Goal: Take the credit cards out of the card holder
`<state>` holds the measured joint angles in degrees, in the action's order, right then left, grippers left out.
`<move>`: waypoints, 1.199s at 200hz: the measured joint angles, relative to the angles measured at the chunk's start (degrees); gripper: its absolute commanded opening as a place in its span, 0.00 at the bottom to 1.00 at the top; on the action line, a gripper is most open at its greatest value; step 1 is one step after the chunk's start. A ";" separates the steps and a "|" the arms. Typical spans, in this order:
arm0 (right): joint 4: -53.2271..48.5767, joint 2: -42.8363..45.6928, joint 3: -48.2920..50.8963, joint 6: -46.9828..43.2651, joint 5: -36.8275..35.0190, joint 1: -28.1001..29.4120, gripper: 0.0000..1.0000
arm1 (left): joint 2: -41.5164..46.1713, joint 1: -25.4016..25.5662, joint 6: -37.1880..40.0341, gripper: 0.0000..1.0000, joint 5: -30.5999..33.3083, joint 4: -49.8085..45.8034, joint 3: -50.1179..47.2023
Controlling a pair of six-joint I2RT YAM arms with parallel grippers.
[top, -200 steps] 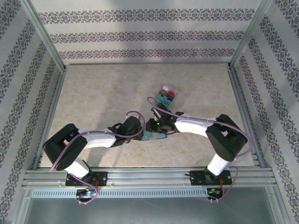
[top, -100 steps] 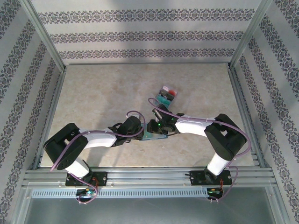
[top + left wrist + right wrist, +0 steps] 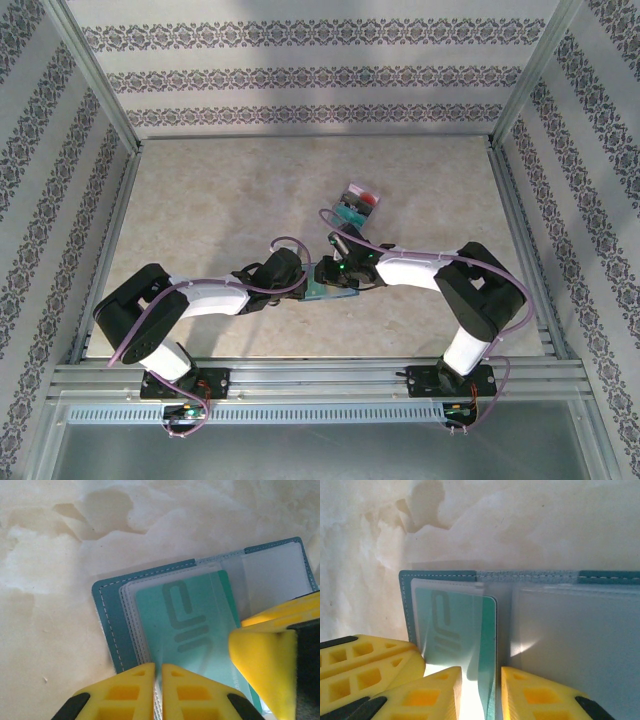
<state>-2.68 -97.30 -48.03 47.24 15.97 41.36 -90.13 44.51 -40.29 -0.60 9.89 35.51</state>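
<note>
Top external: both arms reach in to the near middle of the beige marbled table (image 3: 220, 200), meeting over the flat blue-grey two-panel card holder (image 3: 331, 291), which lies open there. A clear box with small red, black and teal things in it lies farther back, well apart from the holder.

Left wrist: the holder's stitched border and clear plastic sleeve (image 3: 131, 611) show, with a thin teal plastic card (image 3: 190, 625) under the sleeve. Left gripper (image 3: 157, 680) has yellow fingers pressed together at the sleeve's near edge; can't tell if it pinches the sleeve. One yellow right finger (image 3: 260, 650) sits over the card's right side.

Right wrist: right gripper (image 3: 481, 690) has fingers slightly spread, the teal card's near edge between them, a bright gap on one side. The other panel's sleeve looks empty.
</note>
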 measured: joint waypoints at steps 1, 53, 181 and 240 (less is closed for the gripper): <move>0.02 0.07 0.02 0.00 0.00 0.00 0.27 | 0.00 0.00 0.00 0.10 0.00 0.00 0.00; 1.40 1.16 1.01 0.02 0.87 -0.02 0.27 | -0.04 0.00 -0.33 0.10 0.00 0.02 0.00; 11.15 2.82 6.84 3.04 6.49 -2.25 0.26 | -0.04 0.00 -0.33 0.09 0.13 0.02 0.00; 11.28 3.93 6.93 3.02 6.86 -2.25 0.26 | -0.04 0.00 -0.33 0.09 0.15 0.04 0.00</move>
<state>8.60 -93.36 -41.10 50.26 22.83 39.11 -90.17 44.51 -40.62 -0.45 9.93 35.51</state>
